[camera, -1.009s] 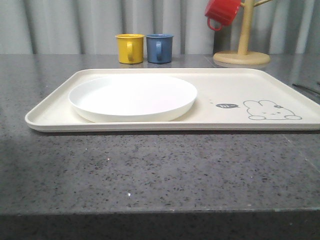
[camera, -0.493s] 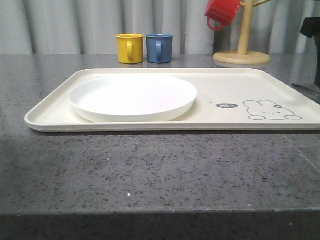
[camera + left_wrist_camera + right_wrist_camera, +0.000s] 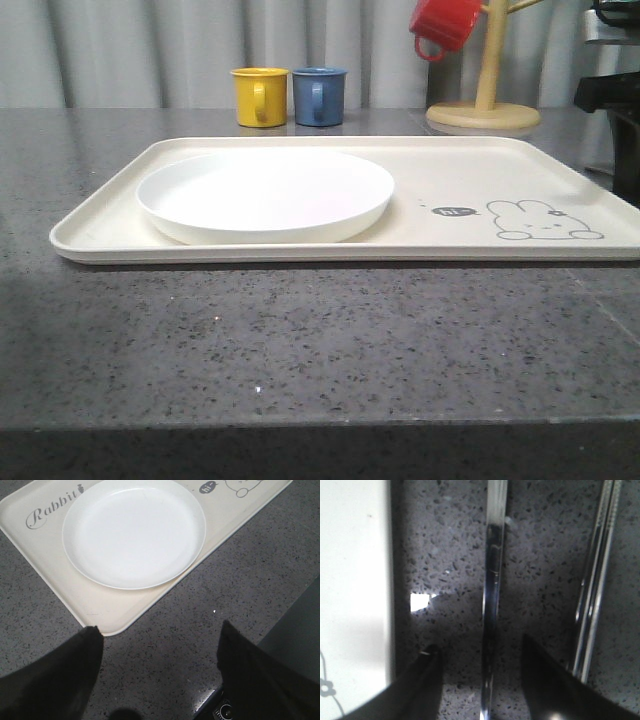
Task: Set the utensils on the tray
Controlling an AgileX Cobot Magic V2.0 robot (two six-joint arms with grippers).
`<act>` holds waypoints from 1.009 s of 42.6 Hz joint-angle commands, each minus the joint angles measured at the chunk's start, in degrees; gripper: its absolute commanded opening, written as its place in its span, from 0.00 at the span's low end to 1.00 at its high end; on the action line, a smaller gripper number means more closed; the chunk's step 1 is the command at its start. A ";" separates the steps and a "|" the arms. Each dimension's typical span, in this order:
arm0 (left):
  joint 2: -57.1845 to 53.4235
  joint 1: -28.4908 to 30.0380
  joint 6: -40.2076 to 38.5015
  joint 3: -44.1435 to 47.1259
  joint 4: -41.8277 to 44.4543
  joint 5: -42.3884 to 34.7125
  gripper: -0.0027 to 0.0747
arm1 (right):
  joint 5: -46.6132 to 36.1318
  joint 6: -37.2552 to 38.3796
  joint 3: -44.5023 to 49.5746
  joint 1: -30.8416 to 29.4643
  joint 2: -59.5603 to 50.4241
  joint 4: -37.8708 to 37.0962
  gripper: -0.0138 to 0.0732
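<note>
The cream tray (image 3: pixel 470 170) lies across the counter with the round white plate (image 3: pixel 265 192) on its left half. In the left wrist view the plate (image 3: pixel 134 532) and tray (image 3: pixel 100 612) lie beyond my left gripper (image 3: pixel 160 637), which hangs open over bare counter just off the tray's corner. My right gripper (image 3: pixel 479 644) is open and low over the counter beside the tray's edge (image 3: pixel 355 580). A flat silver utensil handle (image 3: pixel 491 580) runs between its fingers, untouched; I cannot tell whether it is the fork or the spoon. The silver chopsticks (image 3: pixel 596 580) lie parallel, outside the fingers.
A yellow mug (image 3: pixel 260 96) and a blue mug (image 3: pixel 319 96) stand behind the tray. A red mug (image 3: pixel 443 24) hangs on a wooden mug tree (image 3: pixel 485 100) at the back right. My right arm (image 3: pixel 612 95) stands at the table's right edge.
My right arm has come into the front view at the right edge and now reaches further in and down. The tray, plate and mugs have not moved.
</note>
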 commanded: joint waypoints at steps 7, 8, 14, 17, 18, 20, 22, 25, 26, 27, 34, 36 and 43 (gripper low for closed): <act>-0.23 -0.32 -0.64 -1.51 -0.68 -3.77 0.66 | -0.36 -0.46 -1.82 -0.22 -2.34 0.09 0.29; -0.23 -0.32 -0.64 -1.51 -0.68 -3.77 0.66 | -0.36 -0.46 -1.82 -0.22 -2.34 0.09 0.27; -0.23 -0.32 -0.64 -1.51 -0.68 -3.77 0.66 | -0.36 -0.41 -1.82 -0.22 -1.69 0.09 0.23; -0.23 -0.32 -0.64 -1.51 -0.68 -3.77 0.66 | -0.36 -0.36 -1.82 -0.22 -1.44 0.09 0.21; -0.23 -0.32 -0.64 -1.51 -0.68 -3.77 0.66 | -0.42 -0.36 -1.82 -0.22 -1.44 0.09 0.21; -0.23 -0.32 -0.64 -1.51 -0.68 -3.77 0.66 | -0.42 -0.36 -1.82 -0.22 -1.44 0.09 0.19; -0.23 -0.32 -0.64 -1.51 -0.68 -3.77 0.66 | -0.25 -0.36 -2.03 -0.22 -1.50 0.09 0.17; -0.23 -0.32 -0.64 -1.51 -0.68 -3.77 0.66 | 1.30 -0.36 -3.13 -0.22 -1.71 0.09 0.16; -0.23 -0.32 -0.64 -1.51 -0.68 -3.77 0.66 | 1.74 -0.36 -3.66 -0.22 -1.87 0.18 0.16; -0.23 -0.32 -0.64 -1.51 -0.68 -3.77 0.66 | 2.76 -0.36 -4.41 -0.15 -2.07 0.56 0.16; -0.23 -0.32 -0.64 -1.51 -0.68 -3.77 0.66 | 8.48 -0.36 -10.01 3.17 -3.69 3.92 0.16; -0.23 -0.32 -0.64 -1.51 -0.68 -3.77 0.66 | 9.56 -0.36 -11.22 5.00 -3.74 4.44 0.16; -0.23 -0.32 -0.64 -1.51 -0.68 -3.77 0.66 | 8.61 2.05 -12.87 12.29 -3.35 5.51 0.16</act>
